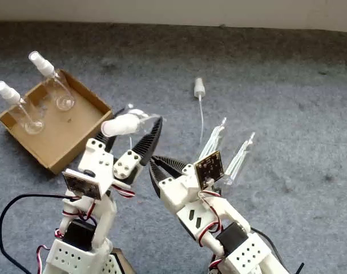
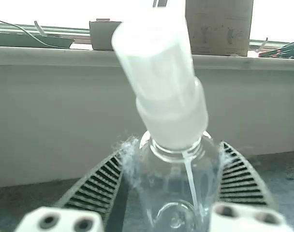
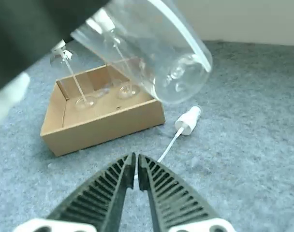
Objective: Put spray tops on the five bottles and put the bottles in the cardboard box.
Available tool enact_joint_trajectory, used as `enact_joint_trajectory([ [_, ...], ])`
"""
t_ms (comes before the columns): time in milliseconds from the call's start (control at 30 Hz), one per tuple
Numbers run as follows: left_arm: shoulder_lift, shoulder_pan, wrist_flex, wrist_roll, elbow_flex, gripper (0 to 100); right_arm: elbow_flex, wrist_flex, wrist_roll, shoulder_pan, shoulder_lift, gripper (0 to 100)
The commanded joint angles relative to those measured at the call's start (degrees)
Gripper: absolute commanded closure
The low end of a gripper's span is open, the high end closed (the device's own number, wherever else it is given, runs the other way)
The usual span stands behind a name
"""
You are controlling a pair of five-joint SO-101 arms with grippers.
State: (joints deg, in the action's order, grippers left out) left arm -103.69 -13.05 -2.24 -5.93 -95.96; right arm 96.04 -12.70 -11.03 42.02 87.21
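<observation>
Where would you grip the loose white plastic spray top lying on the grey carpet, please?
Probably by the stubby head of the white spray top, coming down from above: it lies flat on the grey carpet, and its thin trailing tube looks too slender to pinch.

High camera looks down; right wrist shares its cardboard box [image 1: 65, 134]; left faces wall [image 2: 50, 121].

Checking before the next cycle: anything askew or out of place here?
The spray top on the bottle in the left gripper looks tilted against the neck, perhaps not seated. A loose spray top lies on the carpet.
</observation>
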Motion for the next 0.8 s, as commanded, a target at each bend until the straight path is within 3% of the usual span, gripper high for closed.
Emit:
enact_joint_trajectory([
  [0,-0.31,6.64,0.88,-0.53,-1.1,85,8.13,-0.22,-0.18,0.66,-0.31,99.0],
  [433,-0.31,17.01,-6.07,-0.18,-1.19,85,8.13,-0.31,-0.18,0.57,-0.31,99.0],
  [767,-0.31,17.8,-6.33,-0.18,-1.19,85,8.13,-0.31,-0.18,0.57,-0.48,99.0],
])
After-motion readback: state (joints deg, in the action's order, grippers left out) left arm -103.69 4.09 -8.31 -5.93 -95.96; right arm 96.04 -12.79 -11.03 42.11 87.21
